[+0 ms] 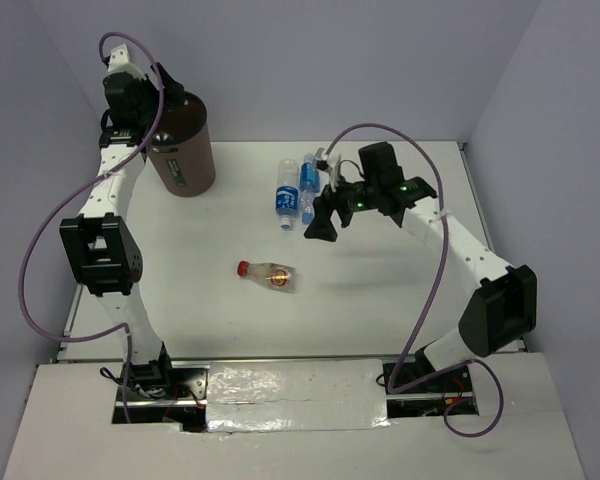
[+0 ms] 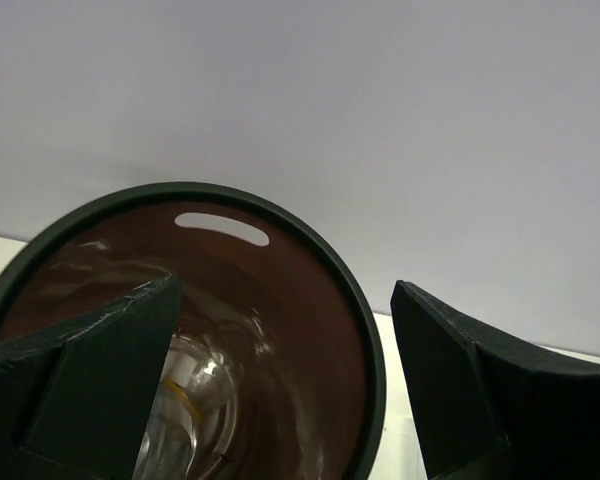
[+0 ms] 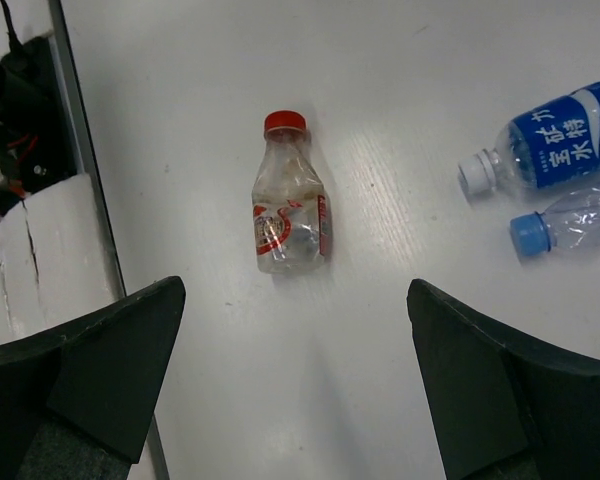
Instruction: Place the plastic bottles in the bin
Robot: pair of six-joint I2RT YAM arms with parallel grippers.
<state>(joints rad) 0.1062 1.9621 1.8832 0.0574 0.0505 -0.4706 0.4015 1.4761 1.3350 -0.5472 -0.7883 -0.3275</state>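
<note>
Dark-brown plastic fills your left wrist view: the bin [image 2: 365, 330] stands at the far left of the table [image 1: 380, 300]. Your left gripper [image 2: 285, 288] hangs right over the bin's mouth, fingers spread wide with nothing between them. Down inside you can see a clear bottle [image 2: 185, 400]. Your right gripper [image 3: 295, 288] hovers above the table, its jaws wide apart and holding nothing. Below it a red-capped bottle [image 3: 290, 215] lies on its side mid-table. Farther back, a white-capped bottle [image 3: 555, 140] with a blue label and a blue-capped bottle [image 3: 570, 220] lie side by side, just beside each other.
</note>
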